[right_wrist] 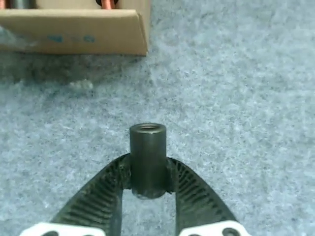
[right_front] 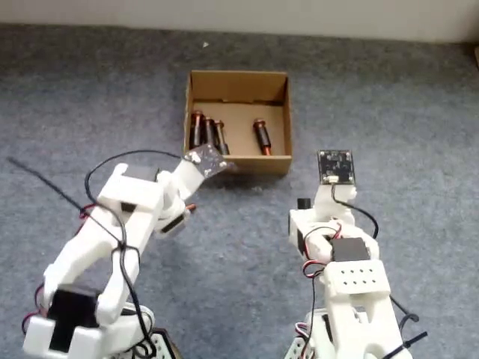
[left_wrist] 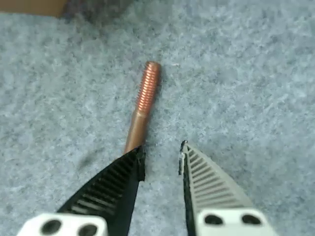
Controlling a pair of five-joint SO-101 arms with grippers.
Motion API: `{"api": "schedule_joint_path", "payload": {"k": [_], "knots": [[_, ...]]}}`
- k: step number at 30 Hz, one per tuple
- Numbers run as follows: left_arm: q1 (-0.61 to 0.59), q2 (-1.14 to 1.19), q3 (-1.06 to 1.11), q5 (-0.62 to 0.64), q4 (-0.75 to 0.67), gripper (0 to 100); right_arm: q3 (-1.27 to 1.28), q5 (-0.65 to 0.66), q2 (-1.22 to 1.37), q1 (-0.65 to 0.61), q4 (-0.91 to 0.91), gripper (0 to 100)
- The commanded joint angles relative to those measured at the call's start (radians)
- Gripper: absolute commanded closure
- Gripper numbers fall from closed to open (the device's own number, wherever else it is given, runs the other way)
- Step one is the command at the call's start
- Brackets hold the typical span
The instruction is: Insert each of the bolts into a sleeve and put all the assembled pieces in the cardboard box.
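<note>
Left gripper sat with jaws apart, copper bolt just off its dark fingertip, possibly touching. Right gripper clamped the threaded sleeve. Best move was centring on the shank before closing.

1. A grey, felt-like carpet is covering the table from side to side, its short pile showing lighter and darker flecks.
2. A pale, plain strip is running along the far edge of the carpet in the high view; whether it is a wall or a bare surface cannot be told.
3. A small white speck is lying on the carpet near that far edge, and a pale crumb is sitting on the pile in the right wrist view.
4. Soft, even light is spreading over the surface, casting only faint, blurred shadows.
</note>
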Motion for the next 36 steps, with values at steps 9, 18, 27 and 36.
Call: {"api": "schedule_joint_path", "payload": {"k": [9,18,27,36], "knots": [[0.013,0.335,-0.272,-0.002,-0.006,87,-0.002,-0.002,-0.018,0.008,-0.036,99.3],[0.019,0.386,-0.278,-0.009,-0.005,99,-0.002,-0.002,-0.018,0.008,-0.036,99.3],[0.019,0.131,-0.246,0.084,-0.005,100,0.018,0.000,-0.024,0.007,-0.038,99.3],[0.044,-0.125,-0.243,0.302,-0.005,100,0.018,0.000,-0.024,0.007,-0.038,99.3]]}}
